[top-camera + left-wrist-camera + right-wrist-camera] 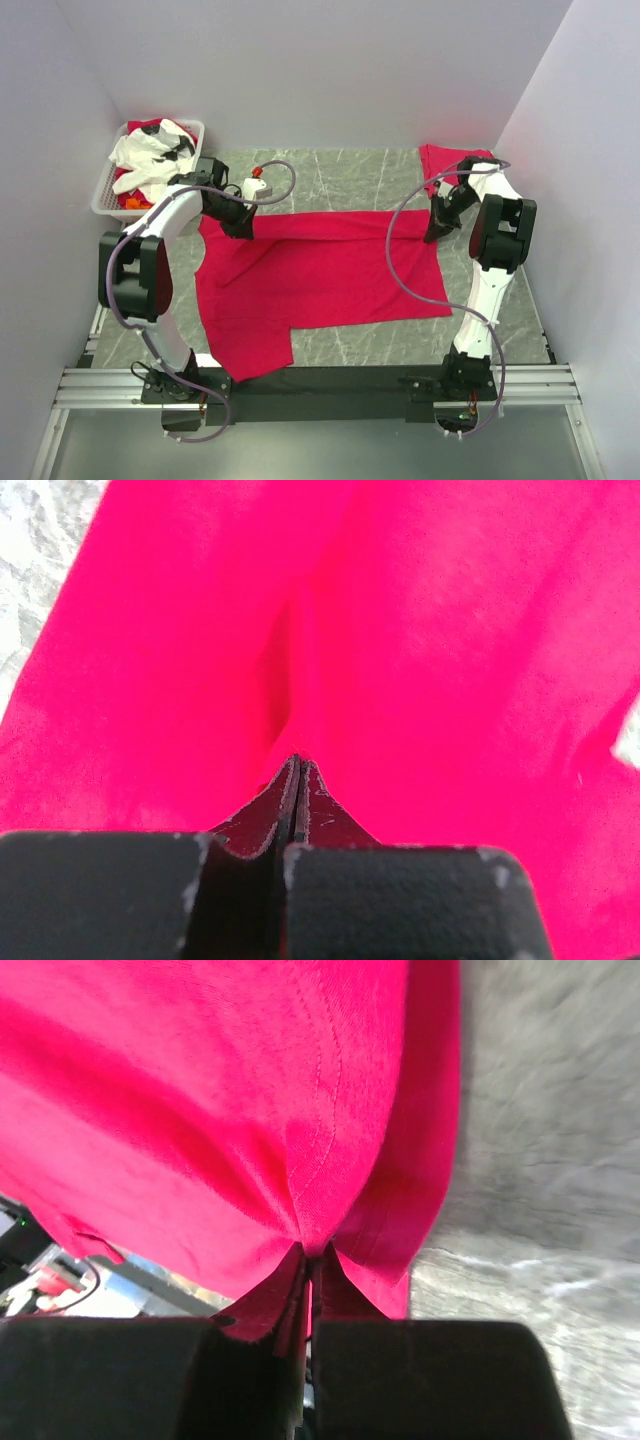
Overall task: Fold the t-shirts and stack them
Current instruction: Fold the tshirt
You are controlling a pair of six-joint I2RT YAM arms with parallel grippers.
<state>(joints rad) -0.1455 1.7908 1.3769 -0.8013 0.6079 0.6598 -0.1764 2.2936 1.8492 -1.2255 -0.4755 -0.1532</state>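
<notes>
A crimson-red t-shirt (pixel 320 275) lies spread across the middle of the table, its far part folded over. My left gripper (pixel 240 228) is shut on the shirt's far left edge; in the left wrist view its jaws (pixel 296 765) are pressed together with red cloth (pixel 400 630) at the tips. My right gripper (pixel 435 232) is shut on the shirt's far right edge; the right wrist view shows a pinch of hemmed fabric (pixel 330 1140) gathered between the tips (pixel 315 1252). A second red t-shirt (pixel 450 160) lies folded at the far right.
A white slotted basket (pixel 110 185) at the far left holds white and red cloth. Grey marbled tabletop (pixel 340 175) shows behind the shirt. White walls close in on three sides. A black strip and metal rails run along the near edge.
</notes>
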